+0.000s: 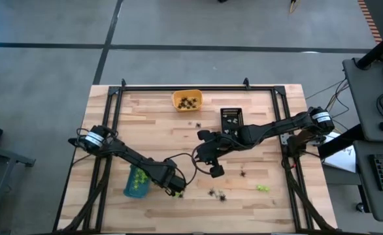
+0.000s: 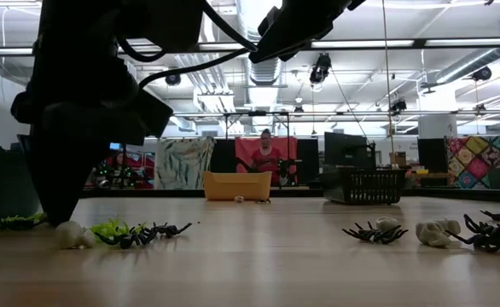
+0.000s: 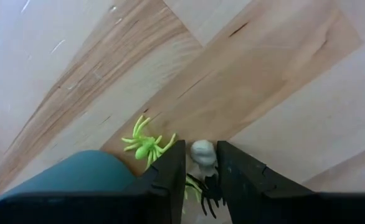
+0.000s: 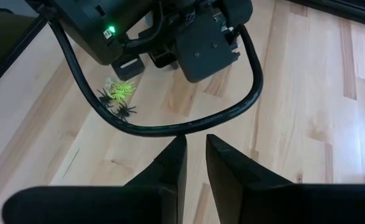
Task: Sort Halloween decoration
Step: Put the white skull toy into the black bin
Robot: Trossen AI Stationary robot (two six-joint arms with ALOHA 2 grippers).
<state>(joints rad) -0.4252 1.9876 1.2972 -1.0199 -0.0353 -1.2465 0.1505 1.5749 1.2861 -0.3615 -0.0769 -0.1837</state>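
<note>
Your two dark jointed arms, looping black cables, silver bands near their bases, green indicator light, blunt dark-fingered left claw point(image 3: 201, 180).
</note>
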